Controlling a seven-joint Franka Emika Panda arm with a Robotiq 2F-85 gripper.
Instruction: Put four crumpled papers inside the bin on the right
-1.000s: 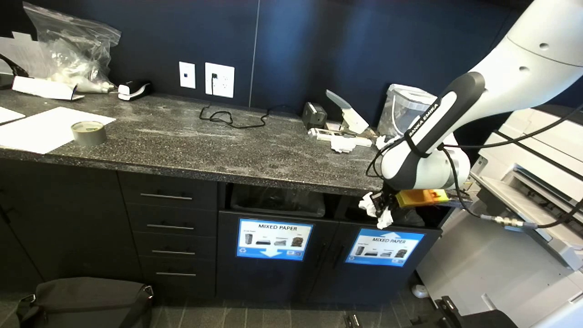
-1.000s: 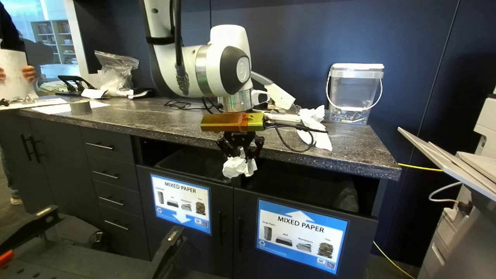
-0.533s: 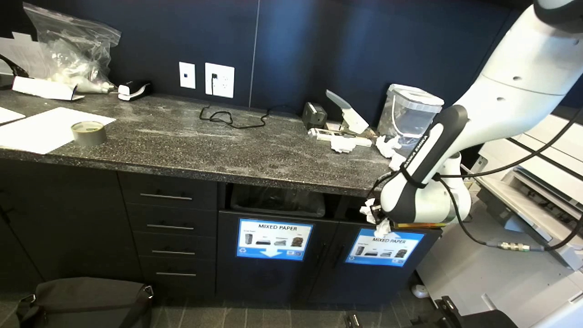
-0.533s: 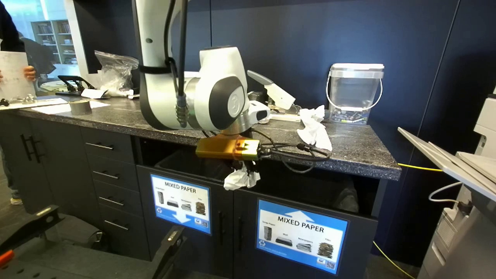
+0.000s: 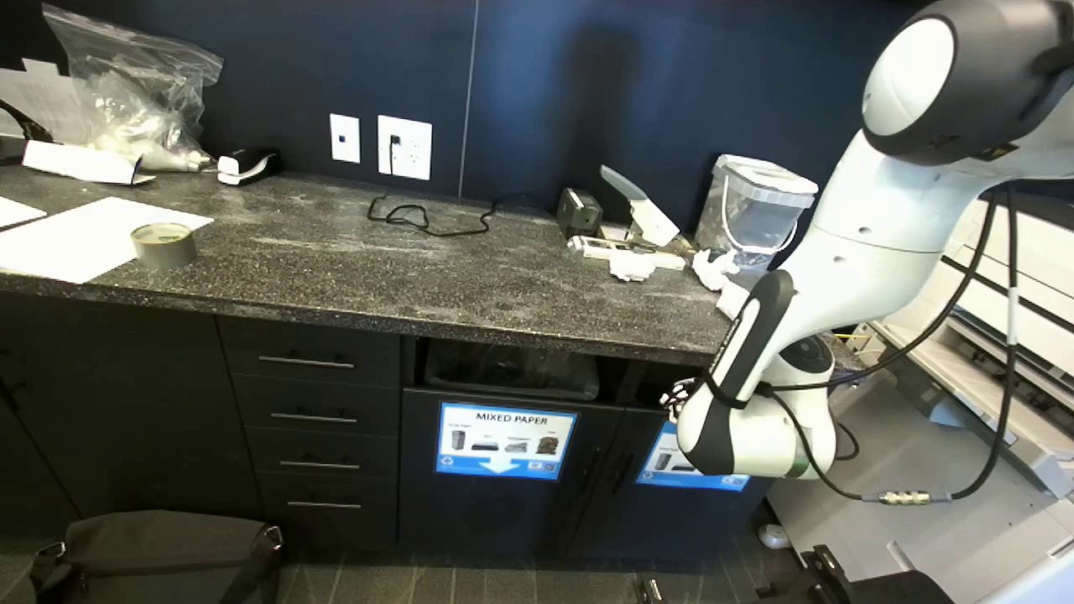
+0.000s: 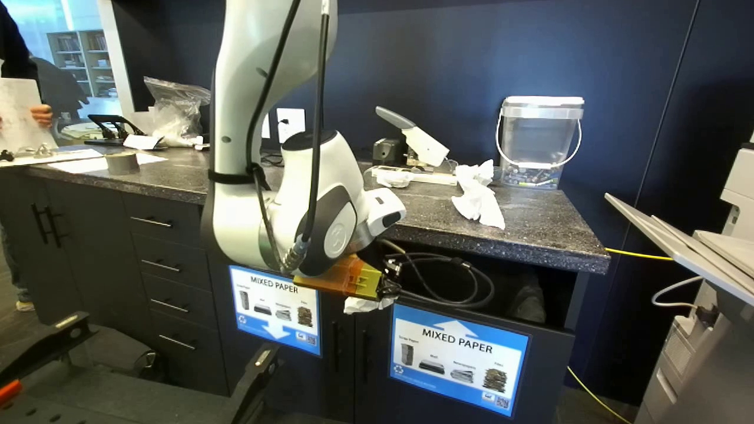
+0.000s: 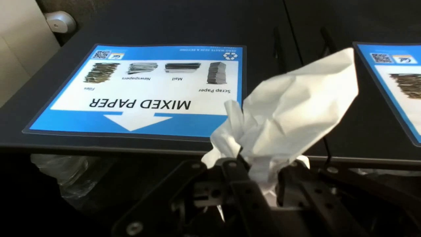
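- Dark wall [image 6: 459, 59] stands behind everything at twelve o'clock, unchanged over the last second.
- Speckled desk [image 5: 352, 268] runs beneath it; nothing lying there has visibly shifted.
- Robot arm [image 5: 881, 218] is what moves: it has swung lower, its far end passing from desk height to below the desk's front edge.
- Bin [image 6: 548, 359] stays put. In an exterior view, reckoned from the held paper [image 6: 368, 305], its label [image 6: 459, 359] sits at four o'clock and its slot [image 6: 509, 277] between two and three; what lies inside is too dark to tell.
- Tool [image 7: 263, 174] is clenched on that crumpled paper, its grip unrelaxed through the descent.
- As the wrist view shows, the held paper pokes out toward one o'clock, by the door seam [image 7: 292, 26]. It has dropped from slot height to in front of the doors [image 6: 377, 388]; whether it touches them I cannot tell. Letting go here would likely miss, so the next move should probably carry it toward two or three o'clock, into the slot.
- One loose wad [image 6: 393, 178] lies at twelve o'clock on the desk, and an apparent pair of wads [image 6: 478, 200] near half past one. Three waiting plus one held suggests this is the first delivery of four.
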